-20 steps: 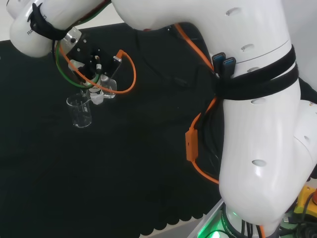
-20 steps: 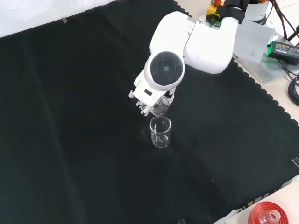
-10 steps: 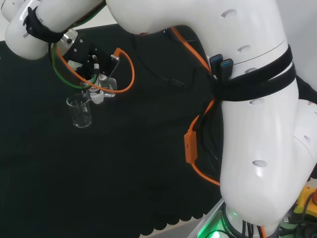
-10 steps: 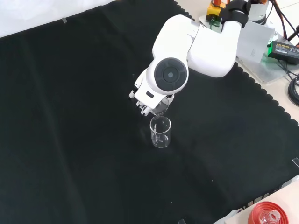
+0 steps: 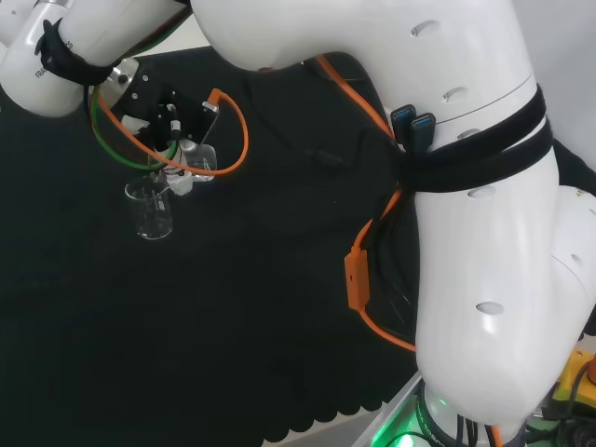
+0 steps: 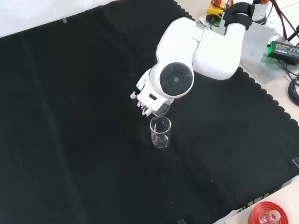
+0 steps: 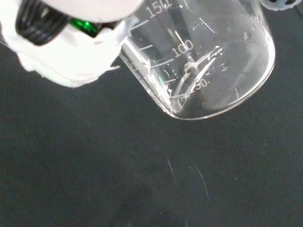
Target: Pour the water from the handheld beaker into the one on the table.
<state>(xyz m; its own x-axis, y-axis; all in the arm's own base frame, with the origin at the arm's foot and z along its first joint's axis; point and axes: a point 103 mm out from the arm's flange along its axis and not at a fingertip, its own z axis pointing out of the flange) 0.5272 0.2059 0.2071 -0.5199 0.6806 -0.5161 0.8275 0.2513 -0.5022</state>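
While robot hand [image 5: 172, 126] grips tilted beaker [image 7: 199, 61] — table beaker [image 6: 160, 132] just below

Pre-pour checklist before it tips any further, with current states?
1. Clear glass beaker on the black cloth stands upright: ok.
2. Black and white hand has the handheld clear glass beaker with printed graduations in its fingers: ok.
3. Handheld beaker tilted: ok.
4. Its lip over the standing beaker's mouth: front view suggests yes; exact overlap cannot tell.
5. Water level or stream: cannot tell.
6. Orange cable loops near the hand, apart from the standing beaker: ok.
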